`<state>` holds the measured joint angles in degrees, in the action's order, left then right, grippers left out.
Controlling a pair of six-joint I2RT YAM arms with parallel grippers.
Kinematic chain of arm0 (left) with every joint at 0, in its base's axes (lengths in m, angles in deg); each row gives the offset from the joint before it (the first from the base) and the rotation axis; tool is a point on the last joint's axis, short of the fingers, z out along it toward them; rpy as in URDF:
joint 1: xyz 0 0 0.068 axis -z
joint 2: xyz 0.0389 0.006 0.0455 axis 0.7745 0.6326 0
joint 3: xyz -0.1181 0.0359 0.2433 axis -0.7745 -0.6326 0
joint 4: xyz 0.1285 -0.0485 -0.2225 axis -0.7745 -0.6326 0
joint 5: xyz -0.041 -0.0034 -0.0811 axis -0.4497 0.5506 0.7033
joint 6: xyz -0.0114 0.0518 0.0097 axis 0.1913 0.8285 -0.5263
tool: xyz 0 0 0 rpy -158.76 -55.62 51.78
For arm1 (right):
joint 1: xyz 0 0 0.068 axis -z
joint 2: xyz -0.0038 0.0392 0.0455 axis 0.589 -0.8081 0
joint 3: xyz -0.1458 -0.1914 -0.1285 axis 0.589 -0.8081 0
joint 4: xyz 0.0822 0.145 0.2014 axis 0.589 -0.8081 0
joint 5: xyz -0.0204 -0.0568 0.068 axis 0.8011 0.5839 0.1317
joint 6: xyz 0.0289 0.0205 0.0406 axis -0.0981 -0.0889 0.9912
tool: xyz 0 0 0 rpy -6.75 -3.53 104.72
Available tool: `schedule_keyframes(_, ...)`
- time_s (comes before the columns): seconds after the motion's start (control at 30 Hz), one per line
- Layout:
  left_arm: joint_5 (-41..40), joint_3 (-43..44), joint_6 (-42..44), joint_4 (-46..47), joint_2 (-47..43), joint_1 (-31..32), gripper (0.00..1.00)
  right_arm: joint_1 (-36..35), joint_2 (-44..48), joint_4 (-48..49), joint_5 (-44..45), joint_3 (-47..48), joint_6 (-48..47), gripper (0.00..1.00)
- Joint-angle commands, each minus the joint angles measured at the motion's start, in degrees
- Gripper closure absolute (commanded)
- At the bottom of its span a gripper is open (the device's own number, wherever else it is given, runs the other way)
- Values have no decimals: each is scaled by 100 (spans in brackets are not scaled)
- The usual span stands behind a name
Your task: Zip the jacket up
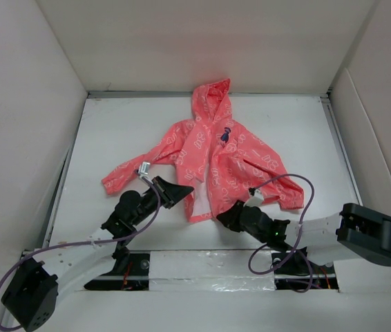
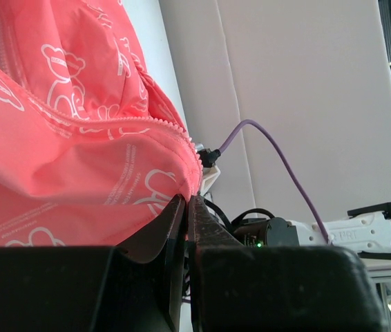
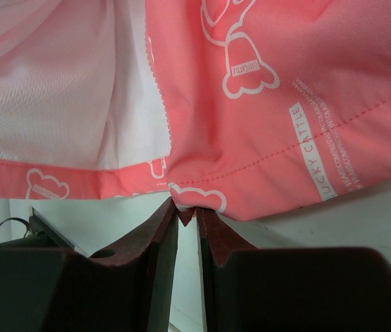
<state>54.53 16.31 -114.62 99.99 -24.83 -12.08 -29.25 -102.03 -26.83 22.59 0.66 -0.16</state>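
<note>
White tabletop (image 1: 112,138) boxed in by pale walls, pretty plain setup. Nearest the camera in the top view, both arms come up from the bottom edge, each trailing a purple cable (image 1: 304,187). The left gripper (image 1: 186,191) sits just left of centre. Its wrist view shows the jaws clenched on the hem edge of the jacket (image 1: 216,155), right where the zipper teeth (image 2: 112,119) run out. The right gripper (image 1: 221,217) is just to the right and a bit lower in the frame, pinched tight on a little corner of the bottom hem. The jacket itself lies flat mid-table, coral pink with white print. Its front is open at the bottom, with the pale lining (image 3: 57,76) showing. Its hood (image 1: 211,100) points toward the top of the frame, near the back wall.
</note>
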Motion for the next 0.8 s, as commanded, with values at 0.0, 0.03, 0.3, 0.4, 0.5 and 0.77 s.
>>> schedule_keyframes(0.0,-78,-113,76,361,4,26,100,-49,-40,268,262,180,-141,78)
schedule_keyframes(0.03,-69,-122,67,370,12,26,100,-49,-83,268,253,198,-149,78)
schedule_keyframes(0.3,-78,-122,111,387,74,26,100,4,-417,330,-2,391,-273,69)
schedule_keyframes(0.4,-61,-131,146,449,232,26,100,4,-540,566,-37,356,-308,71)
schedule_keyframes(0.5,19,-192,102,642,399,26,100,4,-471,760,42,268,-351,83)
schedule_keyframes(0.77,-34,-61,225,554,382,26,100,4,782,498,227,84,-939,99)
